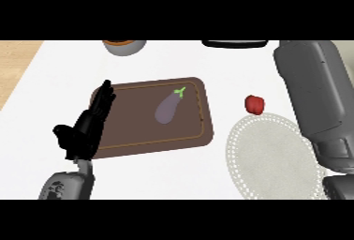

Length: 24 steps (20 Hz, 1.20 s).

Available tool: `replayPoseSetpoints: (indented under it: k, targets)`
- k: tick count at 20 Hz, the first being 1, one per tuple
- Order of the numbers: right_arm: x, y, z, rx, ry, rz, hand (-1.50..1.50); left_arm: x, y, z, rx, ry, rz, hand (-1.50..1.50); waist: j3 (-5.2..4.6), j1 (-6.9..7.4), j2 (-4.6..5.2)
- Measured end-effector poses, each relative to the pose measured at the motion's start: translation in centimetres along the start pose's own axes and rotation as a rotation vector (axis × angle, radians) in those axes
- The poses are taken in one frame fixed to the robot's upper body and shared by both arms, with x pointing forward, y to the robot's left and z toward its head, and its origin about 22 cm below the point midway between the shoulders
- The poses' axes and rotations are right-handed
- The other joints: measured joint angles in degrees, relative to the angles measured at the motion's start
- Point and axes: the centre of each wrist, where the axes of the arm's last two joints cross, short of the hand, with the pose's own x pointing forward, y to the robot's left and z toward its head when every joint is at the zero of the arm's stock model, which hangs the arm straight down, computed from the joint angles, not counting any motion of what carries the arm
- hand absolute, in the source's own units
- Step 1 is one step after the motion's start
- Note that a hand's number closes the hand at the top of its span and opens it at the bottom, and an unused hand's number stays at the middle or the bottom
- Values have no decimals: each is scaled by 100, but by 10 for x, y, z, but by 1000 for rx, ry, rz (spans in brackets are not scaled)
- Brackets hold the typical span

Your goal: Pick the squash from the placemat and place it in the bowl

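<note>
On my feed the grey bowl [125, 48] sits at the upper left of the frame, cut by the top edge, showing an orange-brown inside and nothing I can make out in it. The task's item looks to me like a purple vegetable [168, 108]: it lies apart from the bowl, in the upper right part of the brown placemat [149, 136] mid-frame, long axis running lower left to upper right, green stem at the upper-right end. My left hand [85, 129] is flat-fingered and holding nothing over the mat's left edge, and I see the right forearm [311, 93].
</note>
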Motion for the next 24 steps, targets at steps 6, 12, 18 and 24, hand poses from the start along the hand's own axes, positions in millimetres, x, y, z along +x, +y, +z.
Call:
replayPoseSetpoints:
  k: [6, 12, 18, 24]
  targets:
    - [2, -33, -40, -79, 58, 42, 150, -3, 0, -2, 1, 1, 2, 0, 1, 28, 20]
    - [-20, -52, -67, -105, 129, 114, 150, -1, -2, 4, -12, -8, -5, 0, 2, 75, 35]
    - [-64, -75, -88, -121, 197, 311, 150, 0, -5, -2, -18, -8, -3, 0, 3, 99, 70]
    - [-120, -88, -92, -149, 254, 405, 150, 4, -7, -4, -21, -13, 4, 0, 10, 163, 98]
